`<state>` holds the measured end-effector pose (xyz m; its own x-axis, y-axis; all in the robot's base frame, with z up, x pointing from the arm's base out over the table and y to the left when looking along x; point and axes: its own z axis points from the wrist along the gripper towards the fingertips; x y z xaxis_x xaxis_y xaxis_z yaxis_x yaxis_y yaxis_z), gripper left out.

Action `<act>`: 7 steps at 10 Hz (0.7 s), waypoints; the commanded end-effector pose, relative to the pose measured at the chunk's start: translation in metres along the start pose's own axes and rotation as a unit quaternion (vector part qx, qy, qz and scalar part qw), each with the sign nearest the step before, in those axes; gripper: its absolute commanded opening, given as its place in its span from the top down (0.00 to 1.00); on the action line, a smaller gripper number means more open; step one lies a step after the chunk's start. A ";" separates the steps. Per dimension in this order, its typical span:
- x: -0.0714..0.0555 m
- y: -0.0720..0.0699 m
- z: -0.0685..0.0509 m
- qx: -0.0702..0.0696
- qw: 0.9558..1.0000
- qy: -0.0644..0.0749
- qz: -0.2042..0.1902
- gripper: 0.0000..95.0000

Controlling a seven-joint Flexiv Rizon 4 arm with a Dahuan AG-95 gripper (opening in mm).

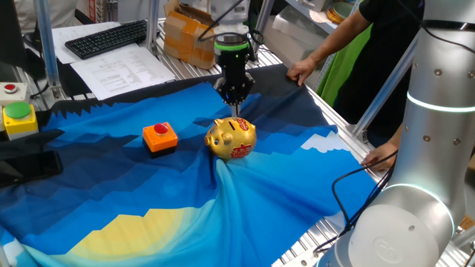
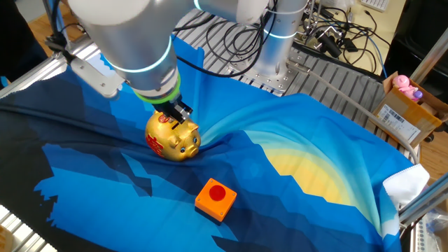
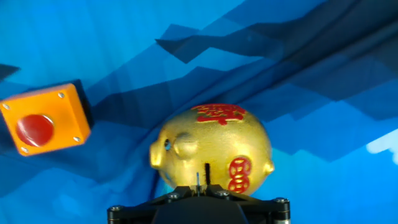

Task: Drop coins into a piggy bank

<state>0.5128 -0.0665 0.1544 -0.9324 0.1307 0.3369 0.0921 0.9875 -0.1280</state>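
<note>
Gripper (image 1: 237,103) right above pig (image 1: 231,138) mid-cloth, tips near slot (image 3: 206,172). Fingers look pressed together, maybe pinching thin coin, can't tell. Orange block (image 1: 160,137) sits left of pig. Guess: drop stage, release left.

Blue patterned cloth (image 1: 245,200) over a metal-framed table, keyboard (image 1: 106,38), papers (image 1: 119,68) and cardboard box (image 1: 185,37) behind

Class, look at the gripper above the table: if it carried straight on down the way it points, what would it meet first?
Most likely the piggy bank: the gripper points down right above its back, near the slot. In the hand view the fingertips line up with that slot, though the exact gap is hard to judge.
</note>
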 end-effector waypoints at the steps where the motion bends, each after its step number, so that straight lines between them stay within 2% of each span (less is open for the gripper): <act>1: 0.000 0.003 0.003 -0.028 0.999 0.004 0.031 1.00; 7: 0.004 0.013 0.011 -0.027 0.999 0.002 0.042 1.00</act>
<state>0.5046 -0.0536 0.1436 -0.9204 0.2116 0.3287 0.1871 0.9767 -0.1047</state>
